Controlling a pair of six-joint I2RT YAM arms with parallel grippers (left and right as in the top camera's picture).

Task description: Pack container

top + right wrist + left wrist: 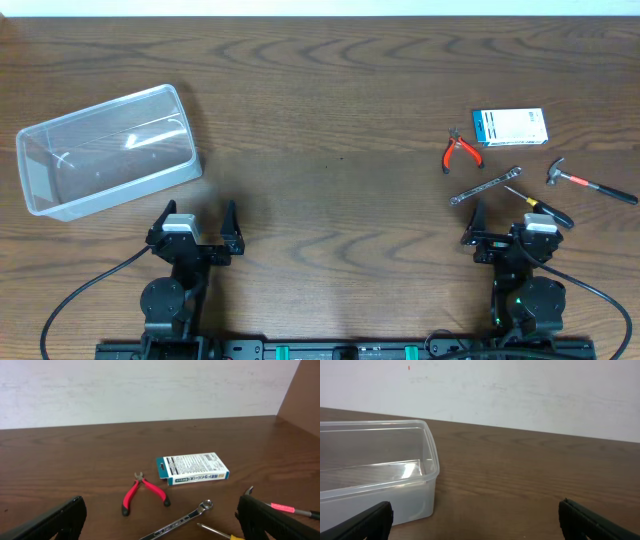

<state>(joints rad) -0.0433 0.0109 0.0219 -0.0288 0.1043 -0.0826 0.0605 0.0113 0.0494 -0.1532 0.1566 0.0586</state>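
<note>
The clear plastic container (105,150) lies empty at the left of the table; it also shows in the left wrist view (375,472), ahead and left of my left gripper. My left gripper (195,225) is open and empty, just below the container. At the right lie red-handled pliers (460,150), a silver wrench (485,186), a yellow-and-black screwdriver (540,207), a hammer (585,181) and a blue-and-white box (510,126). My right gripper (510,225) is open and empty, just below the wrench and screwdriver. The right wrist view shows the pliers (142,492), wrench (182,520) and box (192,467).
A white wall stands behind the table's far edge. Bare brown wood spans the middle between the container and the tools. Black cables run from both grippers to the near edge.
</note>
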